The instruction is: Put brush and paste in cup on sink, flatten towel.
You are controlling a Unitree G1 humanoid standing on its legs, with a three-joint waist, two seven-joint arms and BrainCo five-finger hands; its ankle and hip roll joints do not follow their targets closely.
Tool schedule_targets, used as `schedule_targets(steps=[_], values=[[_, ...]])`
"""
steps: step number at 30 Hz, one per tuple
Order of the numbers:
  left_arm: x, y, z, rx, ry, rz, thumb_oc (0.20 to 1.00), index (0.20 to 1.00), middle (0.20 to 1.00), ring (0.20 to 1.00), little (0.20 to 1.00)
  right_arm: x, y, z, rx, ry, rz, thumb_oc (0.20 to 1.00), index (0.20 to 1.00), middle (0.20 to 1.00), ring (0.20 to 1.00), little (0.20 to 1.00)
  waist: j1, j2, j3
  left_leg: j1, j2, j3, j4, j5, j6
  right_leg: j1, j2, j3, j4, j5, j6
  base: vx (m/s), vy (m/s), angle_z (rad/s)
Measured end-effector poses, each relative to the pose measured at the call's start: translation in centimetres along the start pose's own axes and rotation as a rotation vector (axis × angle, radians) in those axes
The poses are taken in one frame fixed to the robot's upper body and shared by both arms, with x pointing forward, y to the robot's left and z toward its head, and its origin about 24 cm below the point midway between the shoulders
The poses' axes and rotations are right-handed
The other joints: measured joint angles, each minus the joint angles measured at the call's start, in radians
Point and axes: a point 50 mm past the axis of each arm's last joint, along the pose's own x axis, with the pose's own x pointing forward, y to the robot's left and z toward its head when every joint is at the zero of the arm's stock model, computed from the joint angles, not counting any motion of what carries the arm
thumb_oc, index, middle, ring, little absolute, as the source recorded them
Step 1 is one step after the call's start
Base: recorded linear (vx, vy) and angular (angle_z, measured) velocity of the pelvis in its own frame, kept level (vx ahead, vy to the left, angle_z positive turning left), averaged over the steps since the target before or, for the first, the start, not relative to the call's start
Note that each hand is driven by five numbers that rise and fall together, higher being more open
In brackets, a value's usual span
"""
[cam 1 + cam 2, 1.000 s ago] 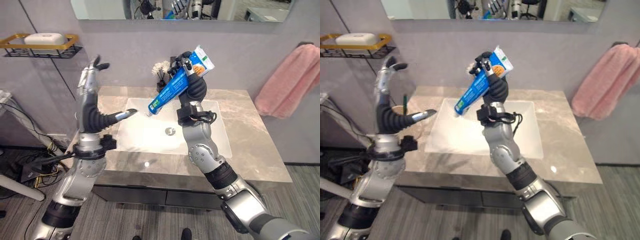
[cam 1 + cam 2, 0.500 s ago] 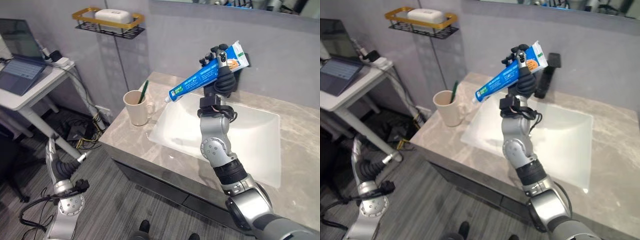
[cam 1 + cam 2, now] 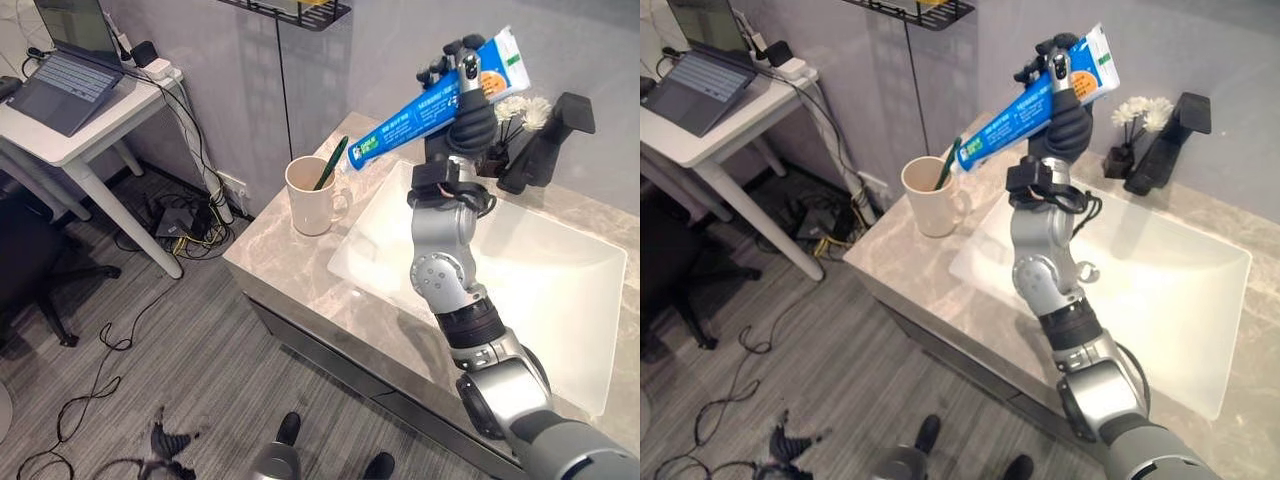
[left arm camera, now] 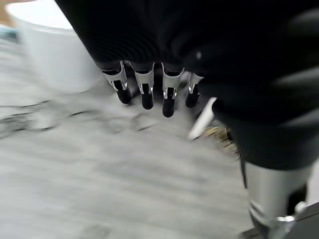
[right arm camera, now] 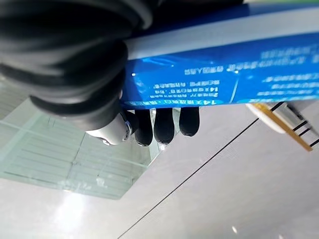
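The right hand [image 3: 468, 95] is raised above the sink's [image 3: 520, 290] left rim, fingers curled round a blue paste tube [image 3: 420, 105]. The tube slants down, its cap end just above and right of the cup [image 3: 312, 198], flat end highest. White lettering runs along the tube, too small to read; its flat end carries a green and orange patch. A green brush [image 3: 330, 165] stands tilted in the cream cup on the counter [image 3: 290, 265], left of the sink. In the left wrist view the left hand's [image 4: 149, 87] fingers [image 4: 168, 102] hang straight and hold nothing, above grey floor. A laptop [image 3: 70, 75] sits on a white desk [image 3: 90, 140] further left
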Motion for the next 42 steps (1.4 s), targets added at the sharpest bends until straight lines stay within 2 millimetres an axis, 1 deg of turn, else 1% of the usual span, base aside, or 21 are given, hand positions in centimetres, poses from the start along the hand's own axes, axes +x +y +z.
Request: schedule_targets(steps=[2,6,11,17,19,25,27,32,36,42], values=[[-0.3,-1.0,-1.2,0.067,0.054,-0.06,1.0,1.0,1.0,1.0,1.0,0.5,0.9,0.1,-0.012,-0.015,0.035,0.2,0.2,0.2,0.2,0.2,-0.002,-0.001,0.0,-0.005,0.0,0.001,0.0,0.0,0.0,-0.006,0.0,0.001,0.0,0.0,0.0,-0.01,0.041,-0.01],[-0.8,-2.1,-2.1,0.102,0.106,-0.127,1.0,1.0,1.0,1.0,1.0,1.1,1.8,0.2,-0.017,-0.028,0.063,0.2,0.2,0.2,0.2,0.2,-0.005,-0.003,0.0,-0.009,-0.001,0.0,0.0,0.0,0.0,-0.008,-0.001,-0.001,0.0,0.0,0.0,0.0,0.0,0.0],[-0.7,-2.1,-2.5,0.157,0.124,-0.159,1.0,1.0,1.0,1.0,1.0,1.1,1.9,0.1,-0.048,-0.032,0.075,0.2,0.2,0.2,0.2,0.2,-0.005,-0.015,0.002,-0.022,-0.001,-0.002,0.0,0.0,0.0,-0.013,-0.001,-0.004,0.0,-0.001,0.001,0.0,0.007,0.0],[-0.7,-2.1,-2.6,0.17,0.133,-0.166,1.0,1.0,1.0,1.0,1.0,1.2,1.6,0.0,-0.062,-0.024,0.068,0.2,0.2,0.2,0.2,0.2,0.001,-0.033,0.001,-0.038,-0.001,-0.009,0.0,0.0,0.0,-0.027,0.0,-0.011,0.0,-0.001,0.001,0.01,0.003,0.03],[-0.7,-2.1,-2.5,0.172,0.126,-0.169,1.0,1.0,1.0,1.0,1.0,1.3,1.4,0.1,-0.074,-0.024,0.064,0.2,0.2,0.2,0.2,0.2,0.001,-0.033,0.001,-0.041,-0.003,-0.026,0.0,0.0,0.0,-0.027,0.0,-0.026,0.0,-0.001,0.002,0.01,0.02,0.17],[-0.7,-2.6,-1.9,0.217,0.086,-0.2,1.0,1.0,1.0,1.0,1.0,1.3,1.1,-0.1,-0.083,-0.017,0.055,0.2,0.2,0.2,0.2,0.2,0.006,-0.044,0.007,-0.045,-0.008,-0.029,0.0,0.0,0.0,-0.028,-0.005,-0.029,0.0,-0.003,0.004,0.01,0.007,0.03],[-0.6,-2.8,-1.1,0.223,0.054,-0.203,1.0,1.0,1.0,1.0,1.0,1.3,1.1,-0.1,-0.083,-0.017,0.055,0.2,0.2,0.2,0.2,0.2,0.006,-0.051,0.011,-0.048,-0.009,-0.031,0.0,0.0,0.0,-0.03,-0.005,-0.031,0.0,-0.004,0.005,0.0,0.0,0.0],[-0.4,-3.0,-0.1,0.24,0.001,-0.209,1.0,1.0,1.0,1.0,1.0,1.3,1.1,-0.1,-0.082,-0.017,0.055,0.2,0.2,0.2,0.2,0.2,0.008,-0.054,0.013,-0.058,-0.011,-0.037,0.0,0.0,0.0,-0.037,-0.006,-0.036,0.0,-0.004,0.006,0.01,0.021,0.03],[-0.3,-3.0,0.3,0.233,-0.017,-0.207,1.0,1.0,1.0,1.0,1.0,1.3,1.1,-0.1,-0.083,-0.016,0.055,0.2,0.2,0.2,0.2,0.2,0.007,-0.052,0.015,-0.066,-0.011,-0.038,0.0,0.0,0.0,-0.045,-0.006,-0.037,0.0,-0.004,0.006,0.0,0.026,0.01],[-0.3,-3.0,0.3,0.231,-0.019,-0.203,1.0,1.0,1.0,1.0,1.0,1.2,1.1,-0.3,-0.106,0.004,0.074,0.2,0.2,0.2,0.2,0.2,0.007,-0.051,0.025,-0.068,-0.011,-0.04,0.0,0.0,0.0,-0.046,-0.006,-0.038,0.0,-0.004,0.006,0.0,0.0,0.0]])
